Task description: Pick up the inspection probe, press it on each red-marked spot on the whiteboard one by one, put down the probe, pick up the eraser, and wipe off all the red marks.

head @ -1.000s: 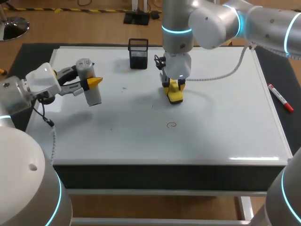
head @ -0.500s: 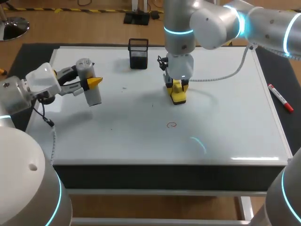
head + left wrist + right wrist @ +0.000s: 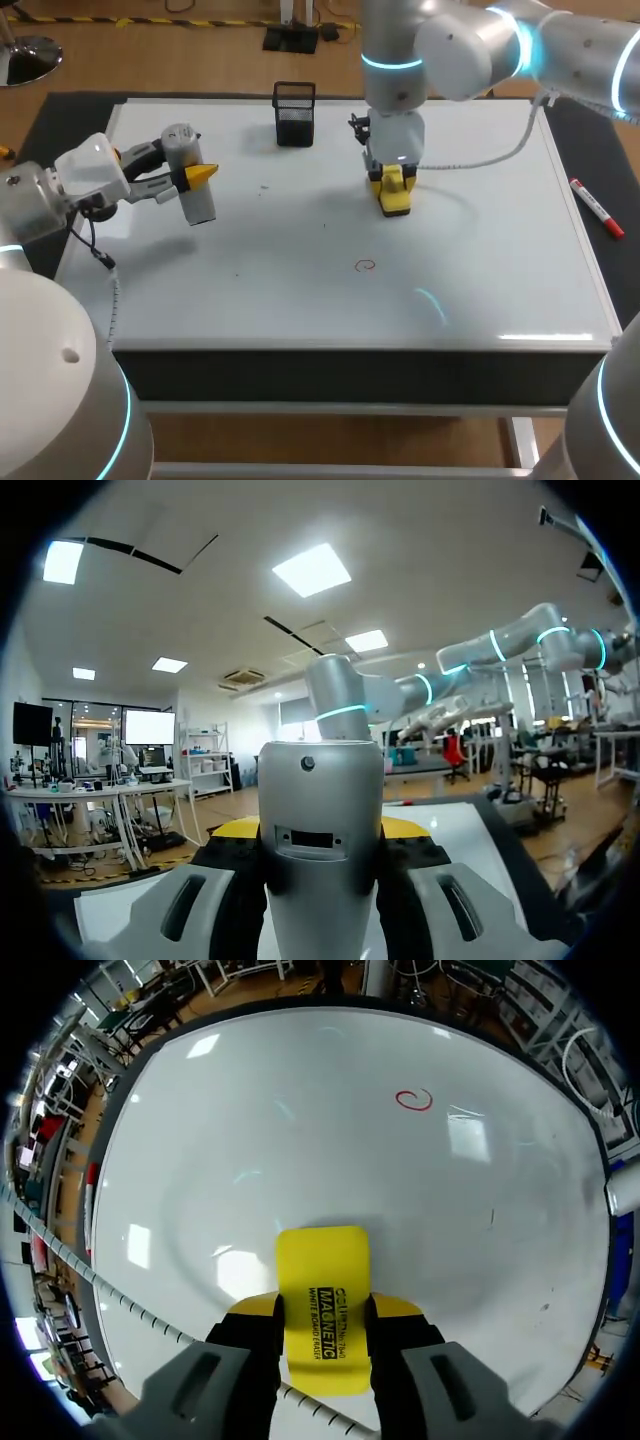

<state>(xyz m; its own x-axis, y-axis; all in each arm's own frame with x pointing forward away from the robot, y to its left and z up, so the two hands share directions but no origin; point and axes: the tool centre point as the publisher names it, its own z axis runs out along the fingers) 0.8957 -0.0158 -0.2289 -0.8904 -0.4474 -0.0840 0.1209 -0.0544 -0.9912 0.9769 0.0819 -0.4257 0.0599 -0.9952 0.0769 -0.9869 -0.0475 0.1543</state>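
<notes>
Yellow eraser (image 3: pixel 396 197): gripped by right pincer (image 3: pixel 393 182), well apart from mark
Probe (image 3: pixel 197 205): clamped in left pincer (image 3: pixel 190 173), not put down
Red mark (image 3: pixel 365 265): one, unwiped

Mesh holder: a black wire-mesh cup (image 3: pixel 294 113) is seen standing upright near the table's far edge, a little left of the middle.
Marker: a white pen with red ends (image 3: pixel 597 208) is laid flat and slanted on the dark strip at the table's right side.
Table cover: a dark mat (image 3: pixel 75 115) is shown as a border along the far, left and right sides.
</notes>
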